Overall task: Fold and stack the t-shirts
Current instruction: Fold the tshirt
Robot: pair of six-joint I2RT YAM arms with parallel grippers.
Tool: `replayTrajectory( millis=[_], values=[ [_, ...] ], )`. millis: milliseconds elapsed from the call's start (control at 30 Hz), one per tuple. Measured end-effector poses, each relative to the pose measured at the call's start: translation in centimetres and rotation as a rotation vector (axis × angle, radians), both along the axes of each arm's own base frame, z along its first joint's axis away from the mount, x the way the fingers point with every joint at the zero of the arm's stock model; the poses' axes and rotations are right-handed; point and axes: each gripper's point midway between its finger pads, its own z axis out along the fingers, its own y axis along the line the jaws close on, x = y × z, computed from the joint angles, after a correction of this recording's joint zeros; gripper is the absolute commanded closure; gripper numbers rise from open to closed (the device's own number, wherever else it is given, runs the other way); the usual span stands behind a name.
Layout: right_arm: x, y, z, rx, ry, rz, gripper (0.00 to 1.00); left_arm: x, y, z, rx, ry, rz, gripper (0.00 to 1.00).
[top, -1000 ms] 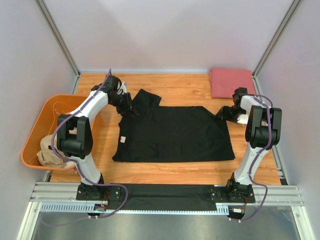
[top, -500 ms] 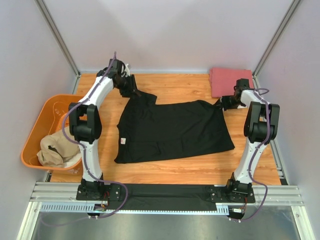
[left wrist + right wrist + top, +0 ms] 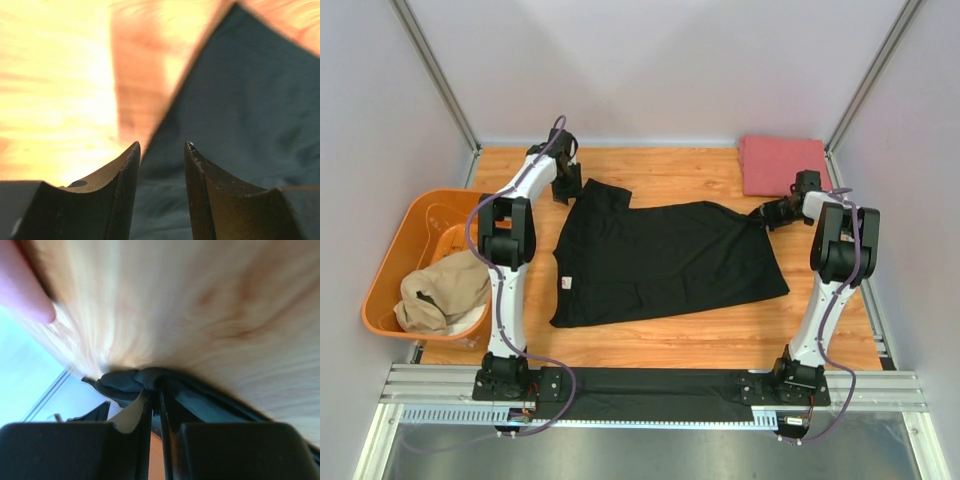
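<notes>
Plain black shirt [image 3: 670, 262], pinkish-red shirt [image 3: 782, 165], tan shirt [image 3: 442, 292], orange tub [image 3: 420, 225], wood-grain table [image 3: 690, 172].

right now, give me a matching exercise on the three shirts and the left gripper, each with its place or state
1 black t-shirt
2 pinkish-red t-shirt
3 tan t-shirt
4 left gripper

a in the orange tub
b open, holding nothing
c folded, far right corner
d spread out on the table

Pairs: 1-d, 2-c, 3-a, 4-b
</notes>
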Motion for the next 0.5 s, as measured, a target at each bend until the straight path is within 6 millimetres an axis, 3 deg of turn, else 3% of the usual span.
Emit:
replayTrajectory(
  millis=[67,267,333,400,433,500],
  values=[
    [-0.3,-0.6,-0.1,0.021,0.004,-0.011,0.87,-0.7,0.8,-0.1,0.027,0.013,0.018,0.51],
    [0.6,-2.7,0.5,0.007,-0.069,-0.003,0.66,-2.4,1.6,-0.6,0.06,0.054,0.033,0.51],
    [1.5,-3.3,0.9,-0.024,-0.113,0.041,0.56,-2.5,1.6,-0.5,0.061,0.054,0.033,0.49],
    [2.0,-3.8,1.5,-0.063,-0.145,0.081,0.29,-2.5,1.6,-0.4,0.061,0.051,0.028,0.49],
    [2.0,-3.9,1.8,-0.092,-0.158,0.106,0.24,-2.5,1.6,-0.4,0.057,0.052,0.024,0.49],
    [1.3,-4.3,2.4,-0.155,-0.169,0.157,0.24,-2.6,1.5,-0.3,0.044,0.057,0.017,0.49]
  ],
)
